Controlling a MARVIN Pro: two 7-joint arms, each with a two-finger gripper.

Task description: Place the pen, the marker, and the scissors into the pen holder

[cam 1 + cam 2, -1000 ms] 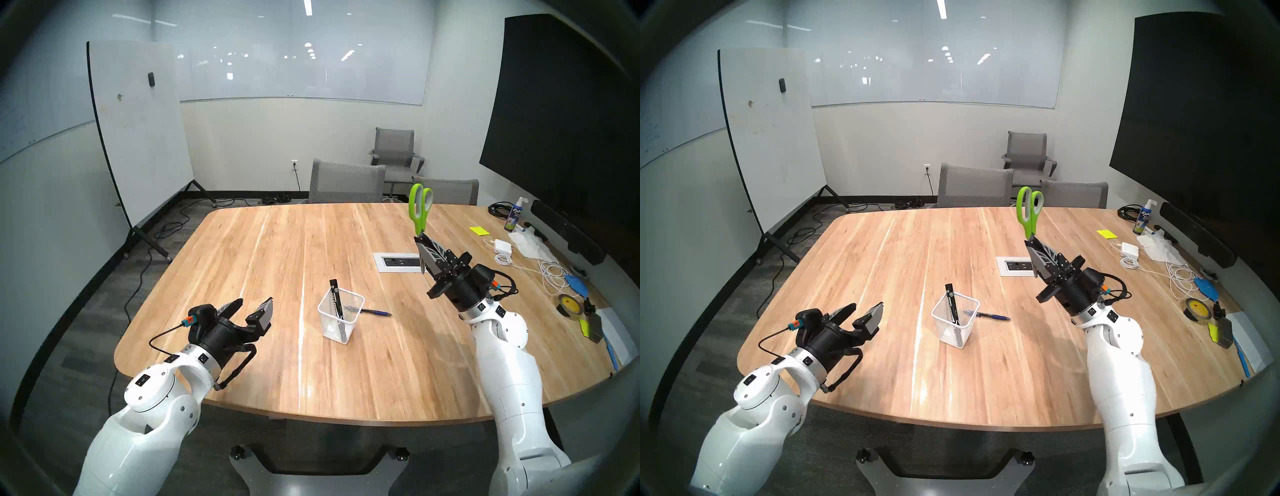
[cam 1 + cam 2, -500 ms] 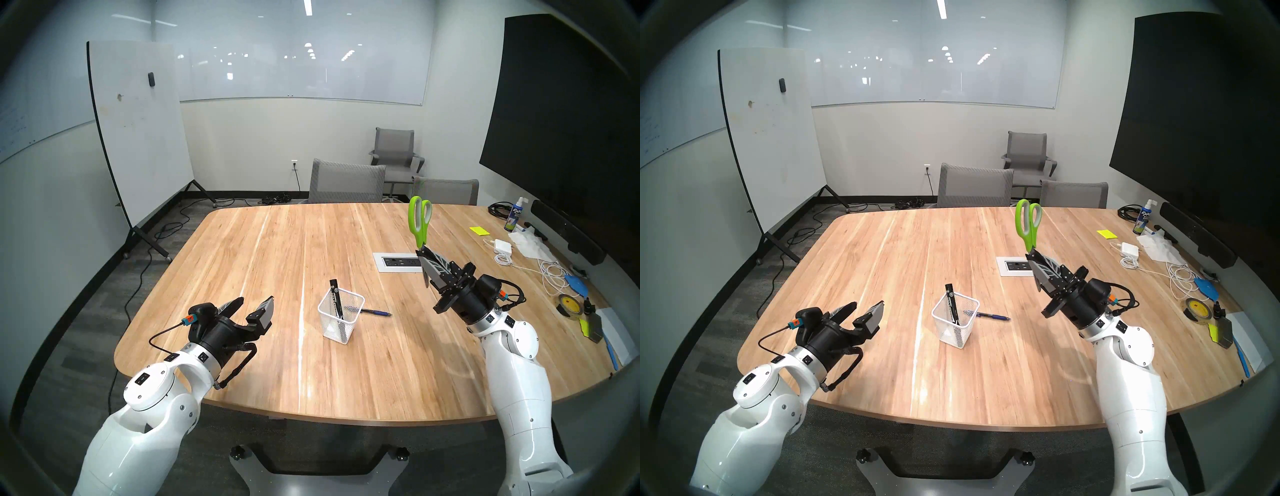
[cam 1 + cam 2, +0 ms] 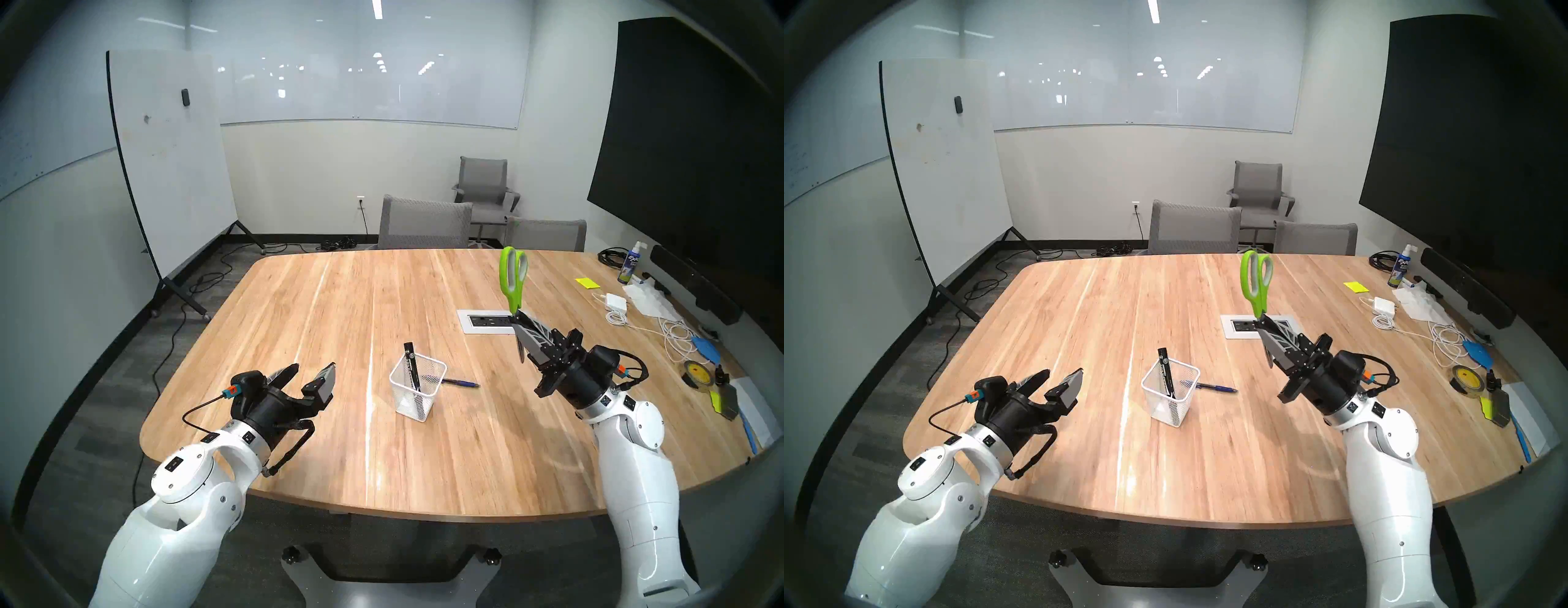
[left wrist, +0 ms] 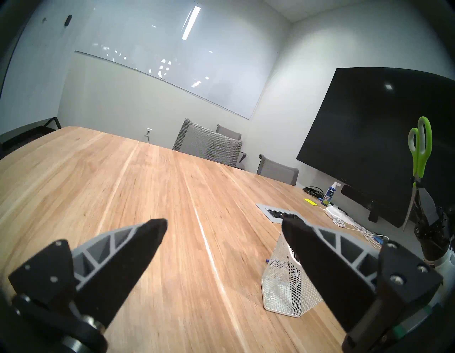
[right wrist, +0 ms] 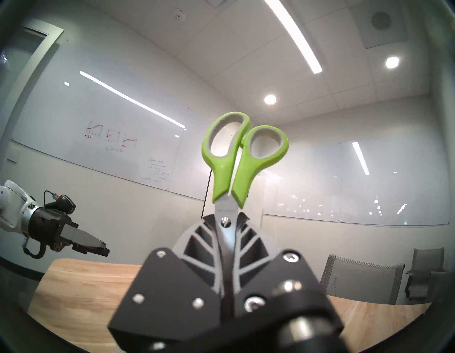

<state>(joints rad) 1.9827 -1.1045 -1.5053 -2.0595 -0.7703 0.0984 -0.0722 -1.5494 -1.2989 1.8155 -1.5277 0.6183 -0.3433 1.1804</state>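
**Scissors aloft over conf. table, marker already in the cup**

The robot's right gripper [image 3: 518, 319] is clamped on the scissors [image 3: 513, 276], fingers pinching the silver blades just below the pivot screw. The lime-green and grey loop handles stand upright above the gripper, blade tips pointing down past the fingers, the whole tool held well above the wooden table [image 3: 339, 446] on the robot's right side, near the recessed power outlet plate [image 3: 485, 321]. In the right wrist view the two handles sit closed together, centre frame, w/ the ceiling lights behind.

The left gripper [image 3: 312, 371] hangs over the near-left part of the table, jaws spread wide w/ nothing between them; the left wrist view shows both black fingers [image 4: 138, 249] apart and bare wood in the gap.

Mid-table stands the pen holder [image 3: 418, 392], a white wire-mesh cup, upright. The marker [image 3: 411, 367] leans inside it, black cap sticking up past the rim toward the left. The pen [image 3: 460, 383] lies flat on the table just behind-right of the cup, one end next to the mesh wall; whether it touches can't be told.

At the table's far-right edge: cables, a white charger [image 3: 616, 300], a spray bottle [image 3: 628, 265], a yellow sticky pad [image 3: 586, 282], a tape roll [image 3: 698, 373].
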